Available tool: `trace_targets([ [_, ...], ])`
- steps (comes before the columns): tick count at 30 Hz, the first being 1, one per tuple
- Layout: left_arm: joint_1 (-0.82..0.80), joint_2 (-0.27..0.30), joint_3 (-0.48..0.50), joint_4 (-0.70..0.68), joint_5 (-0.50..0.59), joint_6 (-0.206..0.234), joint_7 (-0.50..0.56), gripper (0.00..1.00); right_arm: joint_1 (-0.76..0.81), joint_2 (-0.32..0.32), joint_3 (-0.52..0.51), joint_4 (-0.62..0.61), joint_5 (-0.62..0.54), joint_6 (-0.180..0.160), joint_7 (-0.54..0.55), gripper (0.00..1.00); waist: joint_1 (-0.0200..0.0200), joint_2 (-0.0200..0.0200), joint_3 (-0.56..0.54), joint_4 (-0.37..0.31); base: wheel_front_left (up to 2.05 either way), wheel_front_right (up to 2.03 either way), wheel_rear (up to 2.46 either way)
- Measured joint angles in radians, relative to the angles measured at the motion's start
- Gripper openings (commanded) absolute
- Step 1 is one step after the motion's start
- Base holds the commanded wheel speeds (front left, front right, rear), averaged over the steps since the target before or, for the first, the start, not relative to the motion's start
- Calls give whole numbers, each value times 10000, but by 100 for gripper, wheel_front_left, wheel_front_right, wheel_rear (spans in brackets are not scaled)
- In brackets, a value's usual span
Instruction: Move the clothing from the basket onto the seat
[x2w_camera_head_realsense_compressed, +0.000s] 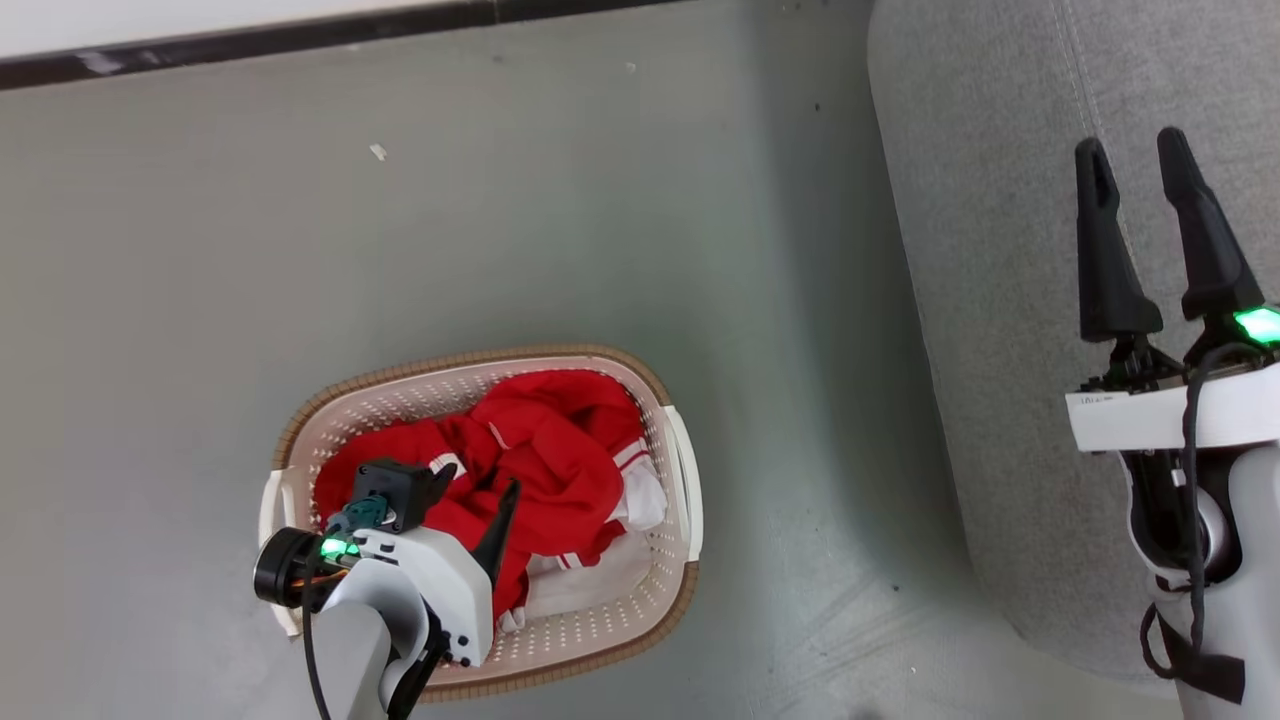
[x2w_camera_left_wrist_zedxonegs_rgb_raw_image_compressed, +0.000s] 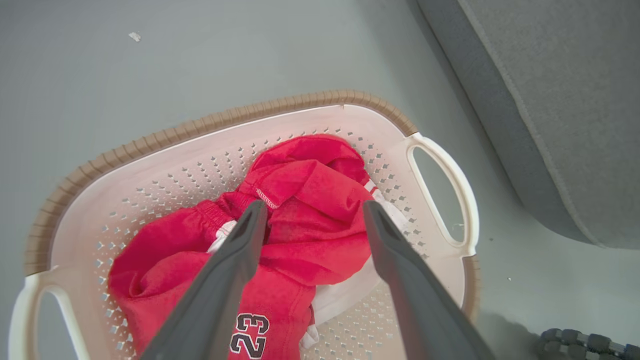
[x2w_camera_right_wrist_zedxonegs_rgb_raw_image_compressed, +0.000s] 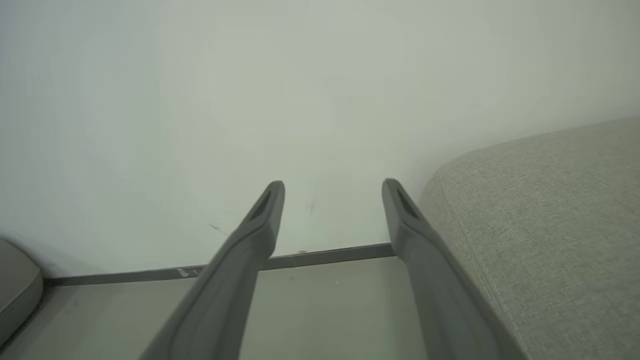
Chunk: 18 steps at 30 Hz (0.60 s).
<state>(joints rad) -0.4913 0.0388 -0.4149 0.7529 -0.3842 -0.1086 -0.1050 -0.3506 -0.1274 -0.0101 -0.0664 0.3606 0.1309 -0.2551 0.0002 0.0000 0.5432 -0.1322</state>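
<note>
my left gripper (x2w_camera_left_wrist_zedxonegs_rgb_raw_image_compressed: 314, 206) hangs over the basket (x2w_camera_left_wrist_zedxonegs_rgb_raw_image_compressed: 200, 125), fingers spread wide, tips at the red clothing (x2w_camera_left_wrist_zedxonegs_rgb_raw_image_compressed: 165, 260) heaped inside it, gripping nothing. my right gripper (x2w_camera_head_realsense_compressed: 1131, 142), wide open and empty, is over the seat (x2w_camera_head_realsense_compressed: 1000, 200) right of the basket.

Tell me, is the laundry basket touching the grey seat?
Apart. The head view shows bare floor between the basket and the seat; the left wrist view shows the same gap.
</note>
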Motion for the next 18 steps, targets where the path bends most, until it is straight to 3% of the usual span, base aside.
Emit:
trace_targets([
  [18,-994,-21,-274,1429,-130,-96,523,100,-920,-67,552,-290,-113,0,0,100,0,0,1416,-706,0,0,0],
])
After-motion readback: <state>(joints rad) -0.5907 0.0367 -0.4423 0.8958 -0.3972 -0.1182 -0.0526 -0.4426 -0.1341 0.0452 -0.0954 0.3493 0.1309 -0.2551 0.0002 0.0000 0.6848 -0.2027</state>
